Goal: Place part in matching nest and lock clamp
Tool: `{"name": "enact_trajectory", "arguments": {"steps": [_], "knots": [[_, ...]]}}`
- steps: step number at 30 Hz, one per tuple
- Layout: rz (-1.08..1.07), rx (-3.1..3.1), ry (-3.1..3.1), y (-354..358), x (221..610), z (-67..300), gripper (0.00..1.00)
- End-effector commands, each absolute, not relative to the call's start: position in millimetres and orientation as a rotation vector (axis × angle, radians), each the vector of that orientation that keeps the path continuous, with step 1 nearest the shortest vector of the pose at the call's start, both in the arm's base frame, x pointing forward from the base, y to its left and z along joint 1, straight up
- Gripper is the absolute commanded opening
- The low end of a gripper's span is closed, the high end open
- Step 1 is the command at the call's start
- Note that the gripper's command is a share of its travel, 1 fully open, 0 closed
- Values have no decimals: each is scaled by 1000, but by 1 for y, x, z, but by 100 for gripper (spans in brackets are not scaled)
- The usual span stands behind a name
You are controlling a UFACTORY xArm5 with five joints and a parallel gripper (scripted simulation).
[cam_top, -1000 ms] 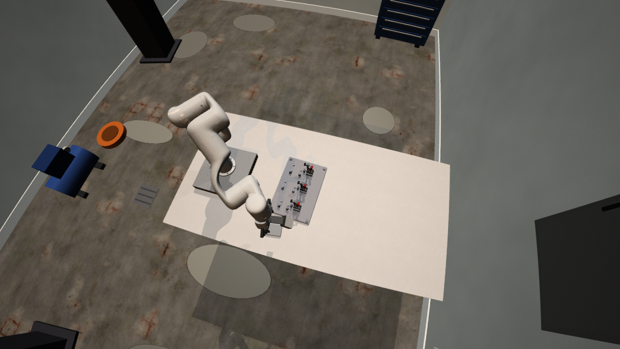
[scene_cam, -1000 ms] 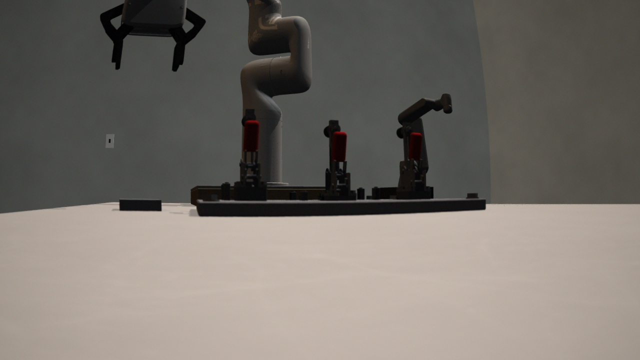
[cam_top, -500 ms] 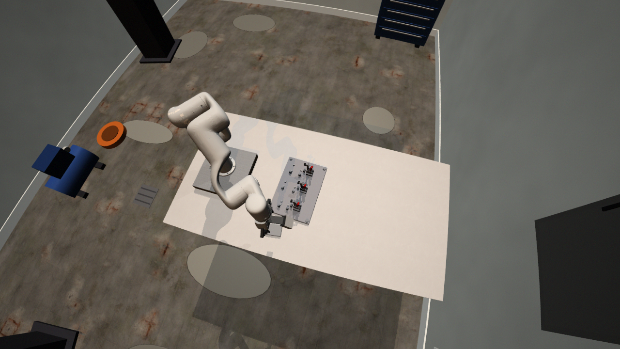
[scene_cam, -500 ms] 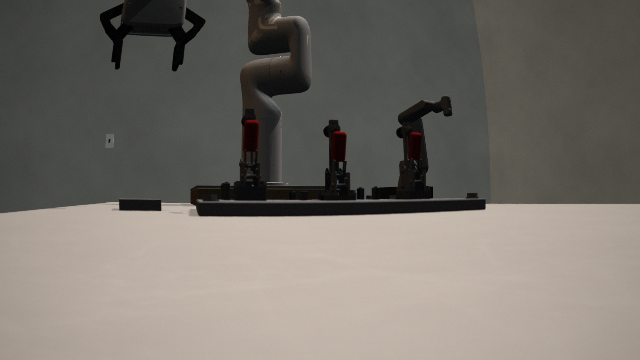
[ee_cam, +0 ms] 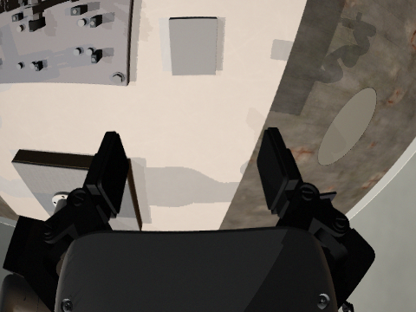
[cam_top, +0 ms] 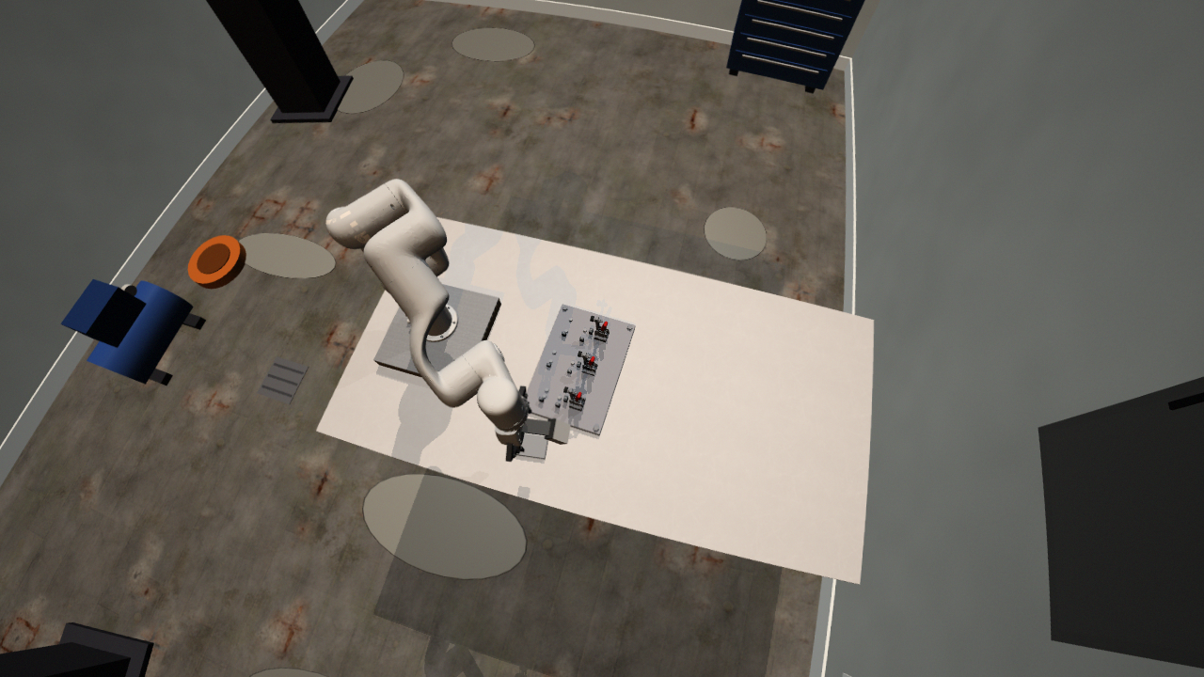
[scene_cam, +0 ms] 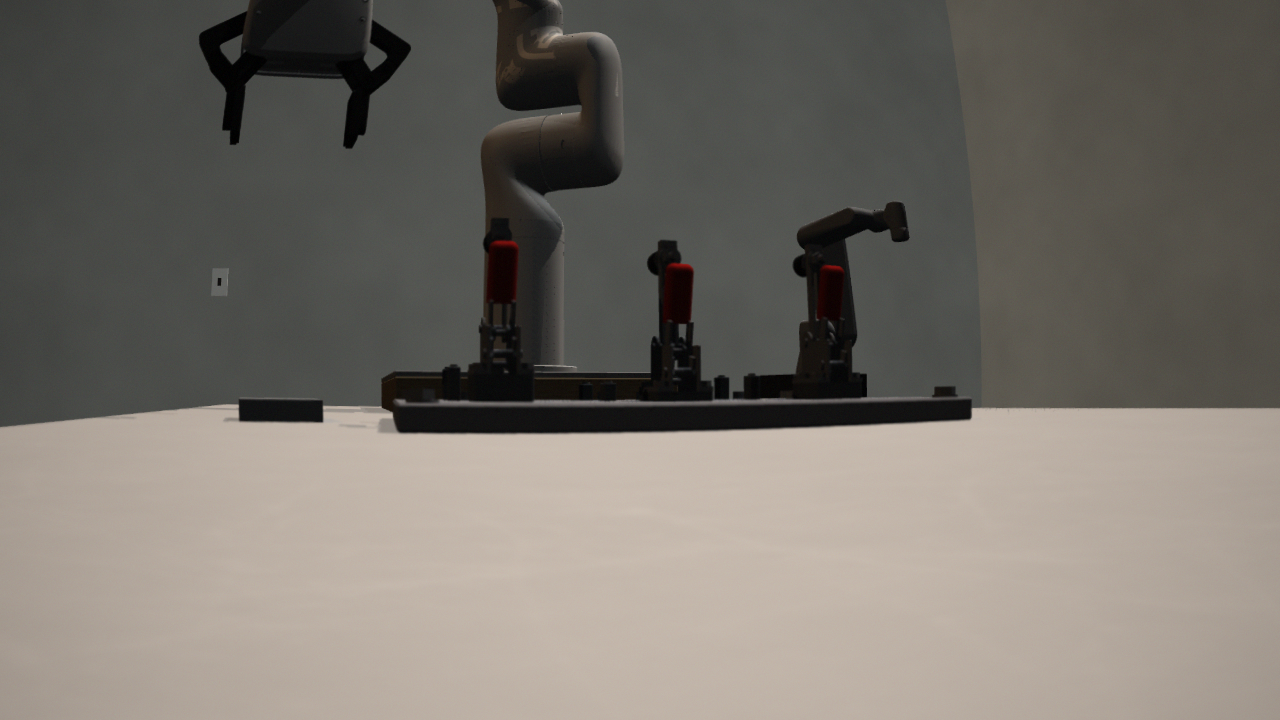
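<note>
The part (ee_cam: pixel 194 45) is a flat grey rectangular slab lying on the counter (ee_cam: pixel 191 116), well below the gripper (scene_cam: pixel 293 138). The jaws stand fully open and empty. The fixture (scene_cam: pixel 680 413) sits just beside the part.

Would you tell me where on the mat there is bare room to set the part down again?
Bare mat lies around the part, off the fixture plate corner, and on the plate's side away from the arm. The plate is crowded with clamps and blocks.

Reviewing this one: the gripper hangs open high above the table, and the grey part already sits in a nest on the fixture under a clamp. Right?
Not quite. The gripper does hang open high above the table, but the part is in no nest: it lies flat on the table beside the fixture, apart from it. The wrist view shows the gap.
</note>
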State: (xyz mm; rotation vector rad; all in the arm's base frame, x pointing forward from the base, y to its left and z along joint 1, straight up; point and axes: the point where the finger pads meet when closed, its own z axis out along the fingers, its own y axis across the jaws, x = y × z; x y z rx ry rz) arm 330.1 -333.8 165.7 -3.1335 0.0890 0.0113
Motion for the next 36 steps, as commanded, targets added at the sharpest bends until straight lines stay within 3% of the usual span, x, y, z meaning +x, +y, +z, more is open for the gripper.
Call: {"name": "enact_trajectory", "arguments": {"steps": [1,36], "knots": [[7,-3136,89,-334,331,160,100],[7,-3136,89,-334,330,29,100]]}}
